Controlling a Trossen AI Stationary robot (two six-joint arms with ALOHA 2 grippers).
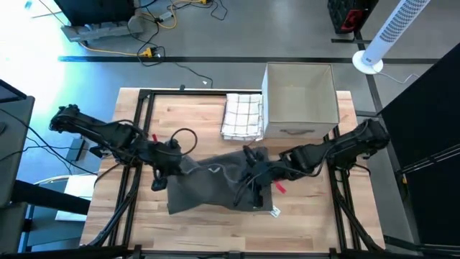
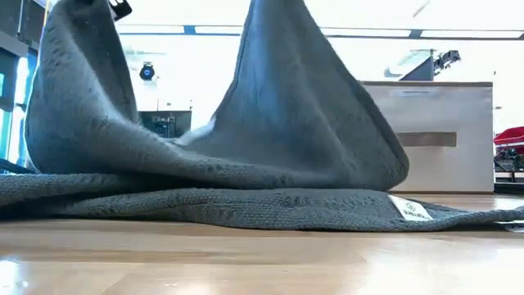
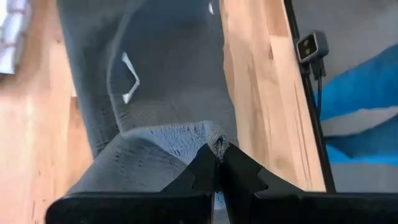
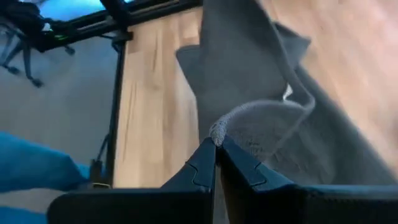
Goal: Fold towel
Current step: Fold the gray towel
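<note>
Wooden worktop (image 1: 309, 216): 2 end effectors, left (image 3: 217, 163) and right (image 4: 216, 149), clamped on towel (image 1: 208, 188) corners; thin pinches could slip mid-fold.

Table (image 1: 309, 223) is carrying: one grey towel (image 1: 208, 191), with one white tag (image 2: 409, 209) showing at its hem; one folded checked cloth (image 1: 242, 115); one beige box (image 1: 300, 101). Two arms are working over it, so two grippers: left gripper (image 3: 217, 157) and right gripper (image 4: 216, 144), each pinching towel edge. One white fan (image 1: 392, 32) is standing on the floor beyond.
</note>
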